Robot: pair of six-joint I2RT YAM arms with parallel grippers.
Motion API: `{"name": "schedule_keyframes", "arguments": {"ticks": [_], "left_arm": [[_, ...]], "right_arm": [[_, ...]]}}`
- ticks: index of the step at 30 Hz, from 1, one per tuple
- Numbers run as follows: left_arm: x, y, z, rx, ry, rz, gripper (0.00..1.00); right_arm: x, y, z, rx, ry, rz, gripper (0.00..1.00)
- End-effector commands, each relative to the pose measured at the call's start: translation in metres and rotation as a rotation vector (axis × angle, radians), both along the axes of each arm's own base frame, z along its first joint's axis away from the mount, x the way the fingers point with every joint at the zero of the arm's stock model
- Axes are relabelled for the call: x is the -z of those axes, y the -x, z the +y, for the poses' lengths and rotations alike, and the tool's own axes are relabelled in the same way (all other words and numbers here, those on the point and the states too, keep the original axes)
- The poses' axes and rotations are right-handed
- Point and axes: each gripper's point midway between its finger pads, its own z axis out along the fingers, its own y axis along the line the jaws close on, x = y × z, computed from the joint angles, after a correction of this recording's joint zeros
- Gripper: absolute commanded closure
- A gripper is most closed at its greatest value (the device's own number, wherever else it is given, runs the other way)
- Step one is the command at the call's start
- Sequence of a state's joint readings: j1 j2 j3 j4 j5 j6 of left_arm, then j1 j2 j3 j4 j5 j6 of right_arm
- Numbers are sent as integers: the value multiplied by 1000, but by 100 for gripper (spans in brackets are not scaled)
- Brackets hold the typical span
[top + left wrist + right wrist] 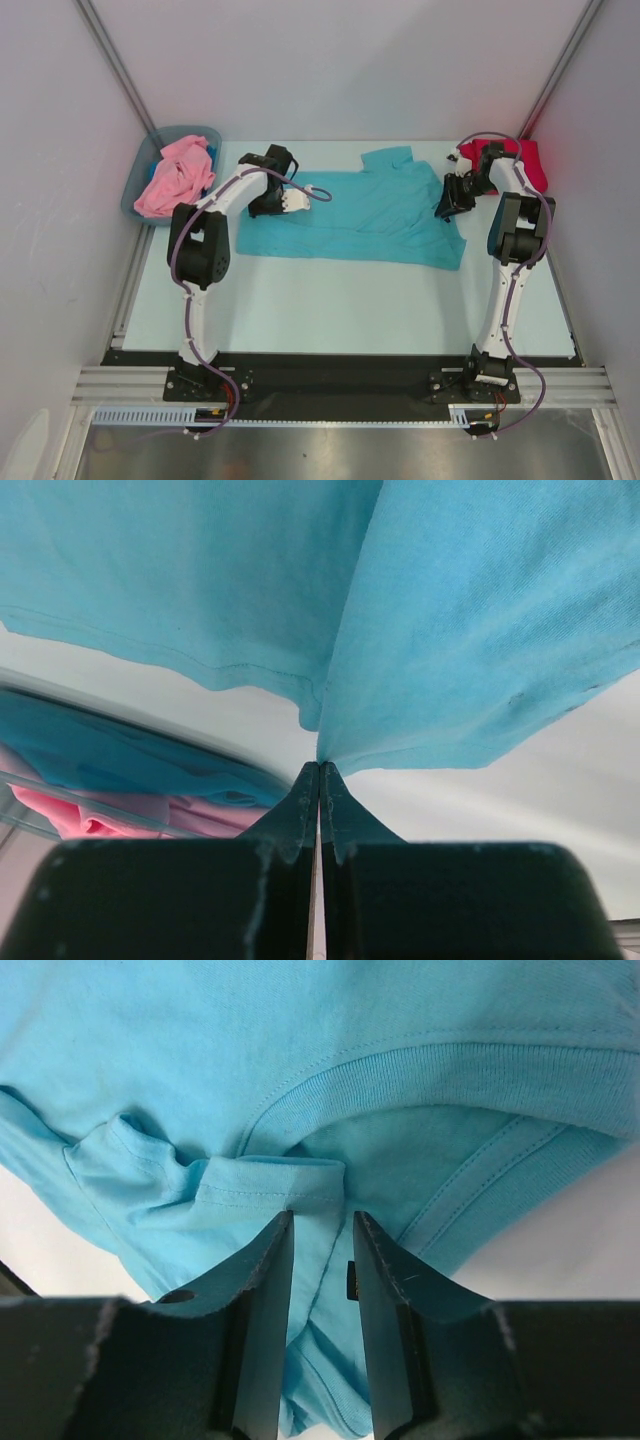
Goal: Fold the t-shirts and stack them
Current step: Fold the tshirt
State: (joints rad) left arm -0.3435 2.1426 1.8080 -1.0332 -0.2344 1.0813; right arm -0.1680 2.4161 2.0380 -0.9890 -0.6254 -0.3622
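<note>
The teal t-shirt (350, 220) lies spread across the middle of the bench (330, 300). Its length runs from 9 o'clock to 3 o'clock, and the neck end is toward 3.

The left pincer (319, 768) is clenched on the 9 o'clock end. In its wrist view the 2 fingertips meet, and teal cloth with a stitched hem fans out from the nip, lifted clear of the bench.

The right pincer (320, 1230) is closing on the 3 o'clock end. Its 2 fingers stand apart around a bunched tuck of cloth just below the ribbed collar (450, 1070).

Taking 1 grip at each end looks meant to keep the shirt stretched between the arms. That way the held edge can be carried across as a straight line rather than a sagging one. I judge the step in hand to be a fold of this shirt.

The pink t-shirt (172, 180) is heaped in the grey-blue bin (190, 130) at 10 o'clock. The red t-shirt (530, 160) sits at 2 o'clock against the far corner, behind the right arm. Whether it is folded I cannot tell.

Both are off the working area, probably waiting their turn. With 1 of the shirts in hand and no stack to be seen, the task looks to be at an early stage.

The tuck at the collar seems to take in more than 1 layer. If the 2 arms move unevenly, the cloth may drag crooked.
</note>
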Motion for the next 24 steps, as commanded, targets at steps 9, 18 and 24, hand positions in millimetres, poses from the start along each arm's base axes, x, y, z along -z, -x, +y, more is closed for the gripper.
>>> {"name": "schedule_keyframes", "arguments": {"ticks": [9, 18, 24], "left_arm": [[-28, -8, -6, -4, 15, -79, 99], [-28, -6, -6, -6, 18, -75, 100], [-27, -4, -5, -6, 19, -70, 100]], "right_arm": [[5, -3, -2, 5, -5, -2, 74], [5, -3, 3, -5, -8, -1, 99], [-8, -5, 4, -12, 3, -31, 100]]}}
